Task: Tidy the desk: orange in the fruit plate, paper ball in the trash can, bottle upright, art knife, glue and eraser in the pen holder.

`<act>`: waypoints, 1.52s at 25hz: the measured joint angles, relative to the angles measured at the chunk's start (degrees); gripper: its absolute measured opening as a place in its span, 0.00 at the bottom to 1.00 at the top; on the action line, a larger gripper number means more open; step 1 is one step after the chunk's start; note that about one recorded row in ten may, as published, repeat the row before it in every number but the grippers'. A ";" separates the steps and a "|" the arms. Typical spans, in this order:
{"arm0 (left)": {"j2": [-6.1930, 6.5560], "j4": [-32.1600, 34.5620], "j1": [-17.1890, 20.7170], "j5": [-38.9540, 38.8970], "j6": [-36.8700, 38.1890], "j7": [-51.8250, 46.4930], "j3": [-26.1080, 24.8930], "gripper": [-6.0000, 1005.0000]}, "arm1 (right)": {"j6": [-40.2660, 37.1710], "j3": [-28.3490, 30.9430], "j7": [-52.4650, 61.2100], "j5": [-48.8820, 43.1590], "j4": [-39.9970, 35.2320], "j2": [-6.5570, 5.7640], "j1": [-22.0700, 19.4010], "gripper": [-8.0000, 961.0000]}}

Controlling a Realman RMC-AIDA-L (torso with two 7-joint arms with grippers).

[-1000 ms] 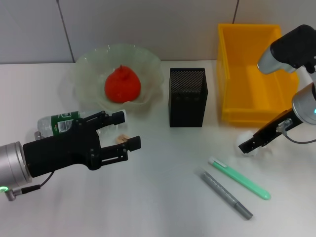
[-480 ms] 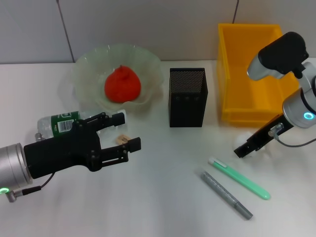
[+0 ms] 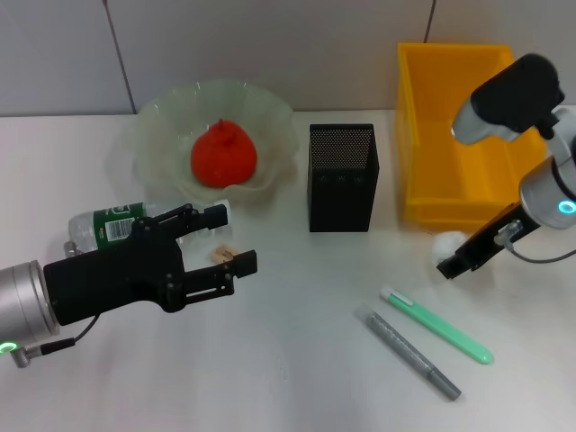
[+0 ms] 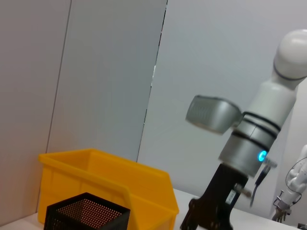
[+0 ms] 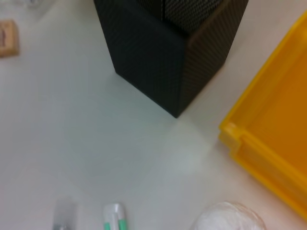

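The orange (image 3: 223, 155) lies in the pale-green fruit plate (image 3: 270, 112). The bottle (image 3: 108, 225) lies on its side beside my left gripper (image 3: 236, 238), which hovers open and holds nothing. The tan eraser (image 3: 222, 253) sits between its fingers on the table. The black mesh pen holder (image 3: 342, 177) stands mid-table. The paper ball (image 3: 447, 243) rests in front of the yellow trash can (image 3: 450, 135), touching the tip of my right gripper (image 3: 459, 261). A green art knife (image 3: 436, 324) and a grey glue stick (image 3: 412, 353) lie in front.
The right wrist view shows the pen holder (image 5: 168, 52), the trash can's corner (image 5: 273, 158), the paper ball (image 5: 230, 218) and the eraser (image 5: 8, 38). The left wrist view looks across at the trash can (image 4: 105, 177) and the right arm (image 4: 244, 143).
My right gripper dipped left and then came back right and up. The paper ball now shows beside its tip. The left arm has not moved.
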 joint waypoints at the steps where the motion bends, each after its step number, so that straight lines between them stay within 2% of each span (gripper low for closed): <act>1: 0.00 -0.02 0.00 -0.01 -0.01 0.02 0.00 0.80 | -1.34 0.02 0.23 0.03 -2.09 0.01 -0.40 0.61; 5: 0.00 -0.09 0.00 -0.05 0.00 0.12 0.00 0.80 | -8.49 0.02 2.45 0.33 -13.42 0.17 -2.64 0.55; 9: 0.00 -0.74 0.01 -0.05 0.01 1.01 -0.09 0.80 | -15.32 0.01 4.86 0.46 -25.28 0.28 -4.16 0.55; 11: 0.00 -0.92 0.01 -0.05 0.01 1.38 -0.14 0.80 | -16.65 -0.04 5.28 0.43 -29.54 0.29 -4.83 0.55; 14: 0.00 -1.83 -0.31 -0.05 0.09 2.82 -0.42 0.80 | -14.67 -0.27 4.67 0.02 -33.08 0.30 -5.81 0.55; 16: 0.01 -2.09 -0.54 -0.05 0.16 3.07 -0.44 0.80 | -10.93 -0.86 4.14 -0.87 -32.64 0.25 -6.27 0.55; 17: -0.01 -2.14 -0.64 -0.05 0.18 3.12 -0.44 0.80 | -6.51 -1.81 3.75 -2.43 -30.40 0.20 -6.51 0.54; 18: -0.03 -2.15 -0.66 -0.05 0.19 3.12 -0.44 0.80 | -6.51 -1.81 3.75 -2.43 -30.40 0.20 -6.51 0.54; 28: 0.01 -3.52 -0.94 -0.03 0.09 3.13 -0.44 0.80 | 17.74 -5.64 -0.42 -3.75 -14.25 0.06 -6.51 0.54; 34: 0.13 -3.63 -0.94 -0.03 0.48 3.16 -0.51 0.80 | 21.67 -6.36 -1.09 -3.25 -11.39 0.06 -6.21 0.54; 38: 0.16 -3.63 -0.94 -0.03 0.42 4.09 -0.53 0.80 | 21.59 -6.42 -1.09 -3.25 -11.19 0.03 -6.10 0.62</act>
